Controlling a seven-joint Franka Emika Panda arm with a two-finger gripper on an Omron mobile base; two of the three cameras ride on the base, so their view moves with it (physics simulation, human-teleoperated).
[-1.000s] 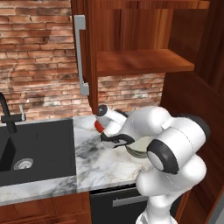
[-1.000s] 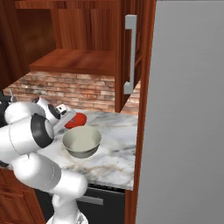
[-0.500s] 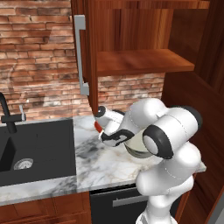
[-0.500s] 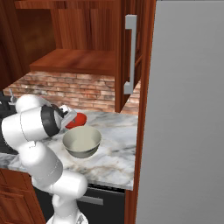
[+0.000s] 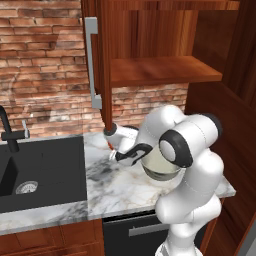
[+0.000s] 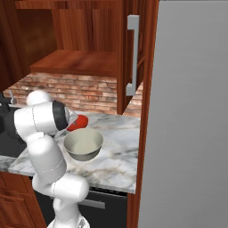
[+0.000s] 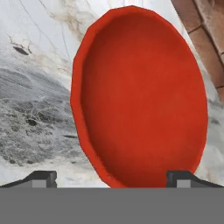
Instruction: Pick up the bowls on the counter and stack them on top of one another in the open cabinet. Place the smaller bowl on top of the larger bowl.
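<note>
Item: small red bowl (image 7: 140, 98), empty, on marble counter (image 7: 35, 87). My gripper (image 7: 111, 177) hangs just over it, jaws wide apart. Grey-beige bowl (image 6: 83, 144) alongside.

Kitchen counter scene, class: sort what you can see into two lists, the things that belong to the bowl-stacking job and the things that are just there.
Belongs to the job:
- smaller bowl, red, on the counter
- larger bowl, grey-beige, on the counter
- open cabinet
- pincer, open, facing the red bowl

Just there:
- black sink
- tap
- brick wall
</note>
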